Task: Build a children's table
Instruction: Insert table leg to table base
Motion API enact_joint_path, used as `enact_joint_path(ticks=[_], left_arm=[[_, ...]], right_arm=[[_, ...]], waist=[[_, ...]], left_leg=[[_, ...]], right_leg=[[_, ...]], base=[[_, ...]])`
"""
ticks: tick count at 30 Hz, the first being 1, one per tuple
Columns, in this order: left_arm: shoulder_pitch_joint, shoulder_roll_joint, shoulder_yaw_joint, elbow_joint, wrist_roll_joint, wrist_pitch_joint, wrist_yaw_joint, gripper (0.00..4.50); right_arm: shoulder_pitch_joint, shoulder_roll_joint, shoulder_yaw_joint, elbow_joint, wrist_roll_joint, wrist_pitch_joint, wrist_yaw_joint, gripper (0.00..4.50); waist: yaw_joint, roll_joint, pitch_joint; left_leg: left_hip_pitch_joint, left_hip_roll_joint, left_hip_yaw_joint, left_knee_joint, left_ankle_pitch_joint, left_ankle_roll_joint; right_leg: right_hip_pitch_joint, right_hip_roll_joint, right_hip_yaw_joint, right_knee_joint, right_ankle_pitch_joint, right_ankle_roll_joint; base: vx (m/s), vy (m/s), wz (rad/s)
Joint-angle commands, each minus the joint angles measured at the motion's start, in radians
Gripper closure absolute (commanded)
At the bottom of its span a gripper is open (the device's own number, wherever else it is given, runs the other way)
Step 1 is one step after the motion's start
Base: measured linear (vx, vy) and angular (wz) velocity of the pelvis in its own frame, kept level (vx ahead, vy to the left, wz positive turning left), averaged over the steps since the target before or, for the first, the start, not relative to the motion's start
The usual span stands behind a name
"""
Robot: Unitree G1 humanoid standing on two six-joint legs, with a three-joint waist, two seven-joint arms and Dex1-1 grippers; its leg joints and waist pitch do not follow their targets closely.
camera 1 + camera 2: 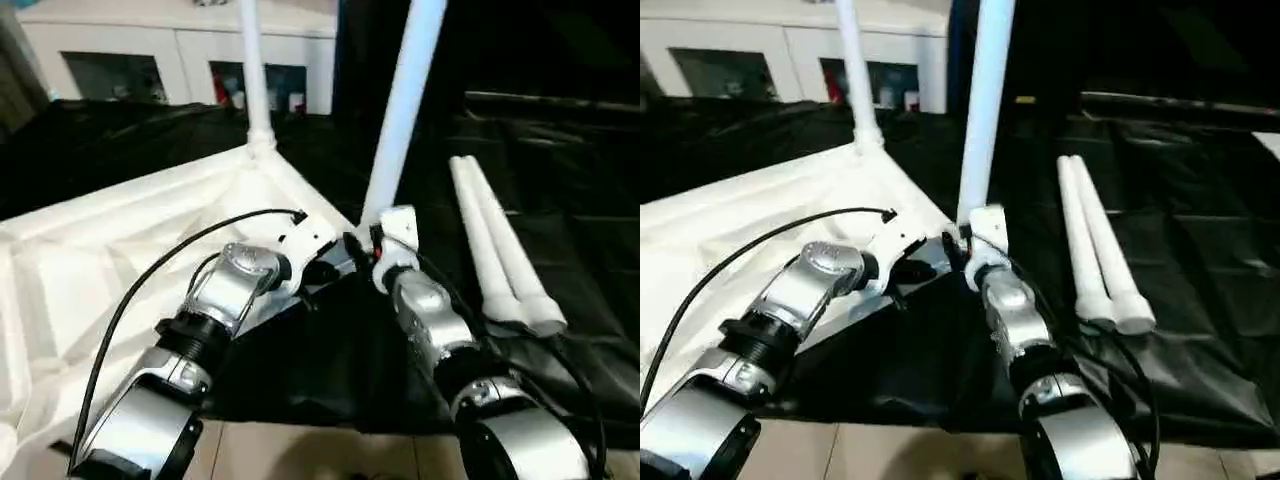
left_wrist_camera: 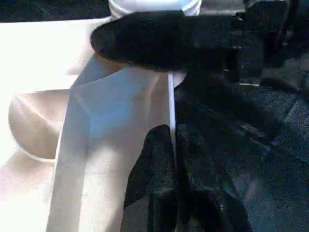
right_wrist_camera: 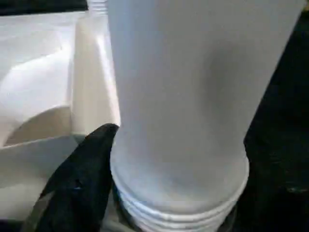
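Threaded leg (image 3: 178,121) end fills my right tool (image 1: 372,243), fingers loosely around it; left tool (image 2: 176,159) pinched shut. Light, stiff, slick tube: grip low.

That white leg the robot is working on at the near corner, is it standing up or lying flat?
Standing, leaning slightly: the leg rises from the tabletop corner, unlike the two spare legs lying flat.

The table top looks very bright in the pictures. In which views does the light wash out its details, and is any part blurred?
Left eye view: the table top glares, its ribs faint. Left wrist view: the top's far part is blown out to plain white, and the left gripper is soft-edged. Right wrist view: the near leg is blurred but evenly lit.
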Motion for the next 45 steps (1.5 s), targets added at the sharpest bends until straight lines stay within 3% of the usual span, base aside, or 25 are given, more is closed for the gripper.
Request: enact_joint_path(ticks=[1,2,4,6,11,13,16,18,19,20,22,24,27,33,41,45], left_arm=[[-0.004,-0.003,-0.011,-0.015,-0.002,-0.023,-0.007,4.5],[-0.004,-0.002,-0.011,-0.014,-0.003,-0.024,-0.008,4.5],[-0.006,-0.003,-0.01,-0.011,-0.003,-0.028,-0.011,4.5],[-0.006,-0.001,-0.01,-0.013,-0.004,-0.031,-0.016,4.5],[0.002,0.014,-0.013,-0.024,-0.007,-0.065,-0.046,4.5],[0.016,0.034,-0.023,-0.037,-0.007,-0.091,-0.077,4.5],[0.028,0.051,-0.029,-0.043,-0.01,-0.112,-0.109,4.5],[0.045,0.076,-0.032,-0.061,-0.014,-0.111,-0.141,4.5],[0.045,0.076,-0.032,-0.061,-0.014,-0.111,-0.141,4.5],[0.051,0.083,-0.032,-0.069,-0.017,-0.121,-0.152,4.5],[0.068,0.106,-0.033,-0.085,-0.022,-0.142,-0.185,4.5],[0.081,0.125,-0.034,-0.095,-0.027,-0.158,-0.211,4.5],[0.104,0.157,-0.034,-0.12,-0.043,-0.161,-0.264,4.5],[0.139,0.204,-0.044,-0.18,-0.081,-0.202,-0.376,4.5],[0.183,0.245,-0.075,-0.284,-0.137,-0.201,-0.518,4.5],[0.188,0.247,-0.079,-0.296,-0.143,-0.205,-0.54,4.5]], right_arm=[[0.027,0.012,0.016,0.04,-0.003,0.027,0.032,0.76],[0.028,0.01,0.017,0.033,-0.003,0.025,0.045,0.76],[0.034,0.005,0.021,0.012,-0.006,0.019,0.075,0.53],[0.044,-0.002,0.025,-0.017,-0.005,0.023,0.096,0.4],[0.096,-0.039,0.032,-0.158,0.003,0.039,0.146,0.02],[0.148,-0.073,0.037,-0.287,0.013,0.082,0.177,0.02],[0.198,-0.104,0.039,-0.396,0.021,0.125,0.202,0.02],[0.269,-0.146,0.039,-0.538,0.039,0.21,0.244,0.02],[0.269,-0.146,0.039,-0.538,0.039,0.21,0.244,0.02],[0.286,-0.16,0.043,-0.571,0.039,0.228,0.256,0.02],[0.339,-0.203,0.05,-0.676,0.062,0.291,0.305,0.02],[0.378,-0.239,0.055,-0.755,0.088,0.336,0.353,0.02],[0.437,-0.319,0.072,-0.881,0.147,0.408,0.473,0.02],[0.47,-0.4,0.08,-0.962,0.167,0.448,0.574,0.02],[0.458,-0.457,0.116,-0.999,0.174,0.47,0.661,0.02],[0.453,-0.485,0.145,-1.011,0.174,0.483,0.726,0.02]], waist=[[0.005,0.013,-0.053],[0.004,0.01,-0.053],[0.008,0.007,-0.057],[0.009,0.009,-0.055],[0.013,0.007,-0.052],[0.015,0.007,-0.056],[0.02,0.004,-0.059],[0.024,0.008,-0.057],[0.027,0.006,-0.056],[0.029,0.007,-0.056],[0.033,0.003,-0.052],[0.034,0.005,-0.055],[0.035,0.007,-0.055],[0.037,0.007,-0.055],[0.043,0.007,-0.057],[0.049,0.005,-0.055]], left_leg=[[-0.026,0.041,-0.002,-0.068,-0.018,0.108],[-0.025,0.039,0.001,-0.066,-0.025,0.109],[-0.029,0.039,0.001,-0.065,-0.007,0.124],[-0.027,0.041,0.003,-0.065,-0.007,0.131],[-0.025,0.044,0.005,-0.066,-0.019,0.125],[-0.026,0.044,0.004,-0.064,0.006,0.128],[-0.025,0.044,0.005,-0.057,0.07,0.167],[-0.024,0.044,0.005,-0.057,0.08,0.179],[-0.025,0.046,0.005,-0.057,0.075,0.182],[-0.023,0.046,0.007,-0.058,0.058,0.174],[-0.025,0.045,0.007,-0.061,0.021,0.15],[-0.025,0.045,0.007,-0.061,0.024,0.138],[-0.027,0.044,0.006,-0.059,0.029,0.147],[-0.026,0.043,0.007,-0.058,0.011,0.125],[-0.024,0.045,0.007,-0.054,0.055,0.14],[-0.023,0.044,0.009,-0.054,0.021,0.126]], right_leg=[[0.061,-0.085,0.07,-0.046,-0.153,-0.243],[0.059,-0.084,0.071,-0.046,-0.144,-0.249],[0.069,-0.085,0.071,-0.037,-0.109,-0.26],[0.066,-0.084,0.07,-0.038,-0.116,-0.262],[0.066,-0.081,0.07,-0.043,-0.154,-0.244],[0.07,-0.08,0.07,-0.038,-0.119,-0.246],[0.07,-0.08,0.071,-0.026,-0.041,-0.251],[0.07,-0.079,0.071,-0.027,-0.042,-0.253],[0.07,-0.08,0.071,-0.029,-0.049,-0.248],[0.066,-0.081,0.07,-0.032,-0.085,-0.243],[0.07,-0.079,0.071,-0.041,-0.145,-0.218],[0.068,-0.078,0.07,-0.038,-0.138,-0.212],[0.071,-0.076,0.07,-0.035,-0.111,-0.21],[0.07,-0.077,0.069,-0.04,-0.159,-0.198],[0.068,-0.075,0.07,-0.026,-0.086,-0.222],[0.068,-0.075,0.07,-0.033,-0.148,-0.206]], base=[[0.0,0.0,0.0],[0.0,0.0,0.0],[0.0,0.0,0.0],[0.0,0.0,0.0],[0.0,0.0,0.0],[0.0,0.0,0.0],[0.0,0.0,0.0],[0.0,0.0,0.0],[0.0,0.0,0.0],[0.0,0.0,0.0],[0.0,0.0,0.0],[0.0,0.0,0.0],[0.0,0.0,0.0],[0.0,0.0,0.0],[0.0,0.0,0.0],[0.0,0.0,0.0]])
